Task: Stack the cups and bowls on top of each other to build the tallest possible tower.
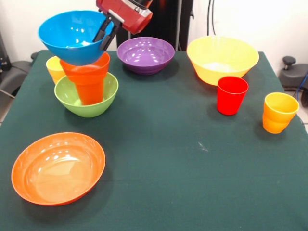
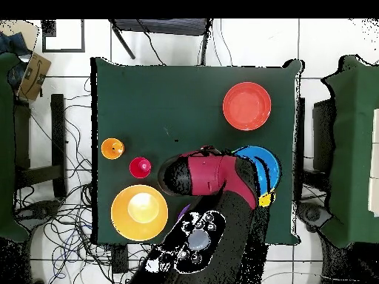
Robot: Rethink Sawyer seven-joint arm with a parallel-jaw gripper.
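The tower (image 1: 86,82) stands at the far left of the surface (image 1: 168,159) in the front view. Its base is a glossy green bowl (image 1: 86,96), round and thick-walled, with an orange cup (image 1: 90,86) standing inside it. Directly above that cup is a blue bowl (image 1: 72,36), tilted, flaring wider than everything below it.

The tool (image 1: 105,33) reaches down from the red arm (image 1: 126,13) and clamps the blue bowl's rim, one dark finger inside the wall and one outside.

A yellow cup (image 1: 54,67) peeks out just behind the tower. A purple bowl (image 1: 145,54) sits beside the tower at the far edge, and a big yellow bowl (image 1: 222,58) lies further right. Near it stand a red cup (image 1: 232,95) and a yellow-orange cup (image 1: 279,112), both smooth, handleless and tapered. A wide shallow orange bowl (image 1: 57,168) lies alone at the near left, its plastic catching light. The surface is covered with matte dark green cloth.
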